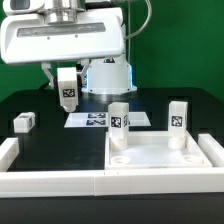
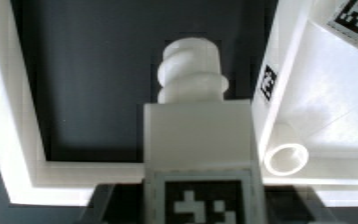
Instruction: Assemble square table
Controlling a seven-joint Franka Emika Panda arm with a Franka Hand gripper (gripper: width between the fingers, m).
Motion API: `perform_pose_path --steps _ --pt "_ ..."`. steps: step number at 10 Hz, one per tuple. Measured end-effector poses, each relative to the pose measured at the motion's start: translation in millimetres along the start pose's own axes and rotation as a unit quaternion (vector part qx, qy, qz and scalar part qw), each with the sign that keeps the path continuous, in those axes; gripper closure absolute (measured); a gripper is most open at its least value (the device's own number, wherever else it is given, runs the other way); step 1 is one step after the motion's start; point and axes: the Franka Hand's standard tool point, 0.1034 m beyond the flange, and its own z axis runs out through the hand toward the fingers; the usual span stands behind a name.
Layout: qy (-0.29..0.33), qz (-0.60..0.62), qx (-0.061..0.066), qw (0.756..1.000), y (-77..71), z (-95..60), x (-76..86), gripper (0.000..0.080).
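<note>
1. Nearest, the white border rails (image 1: 50, 182) run along the front of the tabletop (image 1: 45, 140).
2. Just behind them, at the near right, lies the square slab (image 1: 160, 162). It looks like stiff, smooth moulded plastic, light but too broad for the claw. I would leave it lying flat or nudge it only by its raised rim.
3. Two legs stand upright on its far corners, the left standing leg (image 1: 119, 120) and the right standing leg (image 1: 178, 118).
4. Far left, well apart from the slab, a loose leg (image 1: 24, 122) rests on the tabletop.
5. In the middle, beyond the slab, lies the marker board (image 1: 90, 120).
6. Above the open area left of the slab, the claw (image 1: 67, 82) is clamped on the held leg (image 1: 69, 97), apparently clear of the tabletop.
7. The wrist view shows the held leg's ridged peg (image 2: 190, 62) pointing away, with a hole (image 2: 286, 157) in the slab near it.
8. These legs look small, rigid, light and slippery. The flat block sides are the best hold, leaving the peg free.
</note>
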Motion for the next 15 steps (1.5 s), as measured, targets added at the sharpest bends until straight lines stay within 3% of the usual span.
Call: perform_pose_path --steps 1,5,7,9,12,14,15 --pt "0.001 0.002 0.001 1.000 -6.8 4.0 2.9 0.0514" --pt "0.031 0.014 0.006 0.999 -40.6 14.0 57.6 0.0514" --pt "0.039 0.054 0.016 0.998 -74.0 16.5 74.6 0.0514" --pt "0.041 0.075 0.021 0.996 -104.2 29.0 80.5 0.0514" --pt "0.040 0.076 0.020 0.996 -103.9 31.8 77.8 0.0514" --pt "0.061 0.072 0.006 0.996 -97.6 31.5 78.9 0.0514" --pt "0.119 0.062 -0.034 0.990 -84.2 30.6 72.8 0.0514"
